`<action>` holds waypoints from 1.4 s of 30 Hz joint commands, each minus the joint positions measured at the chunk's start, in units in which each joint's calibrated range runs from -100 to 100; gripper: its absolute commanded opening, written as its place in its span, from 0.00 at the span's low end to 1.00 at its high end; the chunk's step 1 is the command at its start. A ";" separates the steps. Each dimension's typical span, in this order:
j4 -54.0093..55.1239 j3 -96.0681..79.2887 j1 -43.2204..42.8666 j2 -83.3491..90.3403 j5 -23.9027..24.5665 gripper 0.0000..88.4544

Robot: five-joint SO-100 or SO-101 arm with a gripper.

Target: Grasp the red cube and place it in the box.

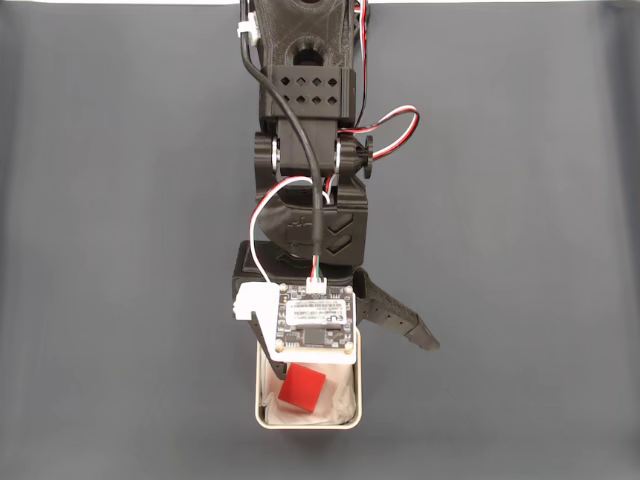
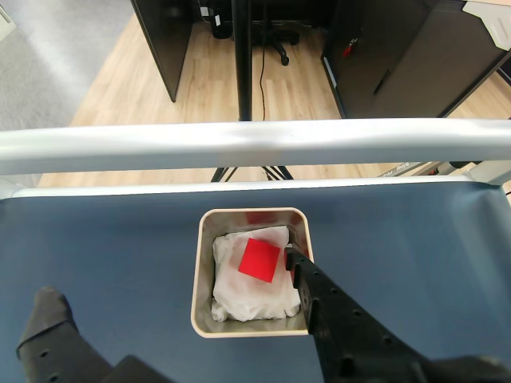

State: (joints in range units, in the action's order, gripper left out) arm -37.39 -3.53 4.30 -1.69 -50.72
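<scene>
Pincer [image 2: 172,299] fingers, spread apart, hang over the box [image 2: 204,271]; the red cube [image 2: 260,259] lies free on its white lining, toward 12 o'clock.

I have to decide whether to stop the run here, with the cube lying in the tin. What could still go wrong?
1. One finger of the open claw reaches over the box rim right beside the red cube; a sideways pull-out might nudge the cube or drag the light tin.
2. The cube lies tilted on crumpled white paper, so it may shift if bumped.
</scene>
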 commanded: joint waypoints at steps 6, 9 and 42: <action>0.75 -0.03 -0.40 6.20 0.59 0.21; -0.15 0.06 -0.96 9.32 0.39 0.00; -27.94 -95.56 -3.52 101.43 0.88 0.00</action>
State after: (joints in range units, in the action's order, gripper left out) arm -58.00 -96.75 0.82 95.74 -50.43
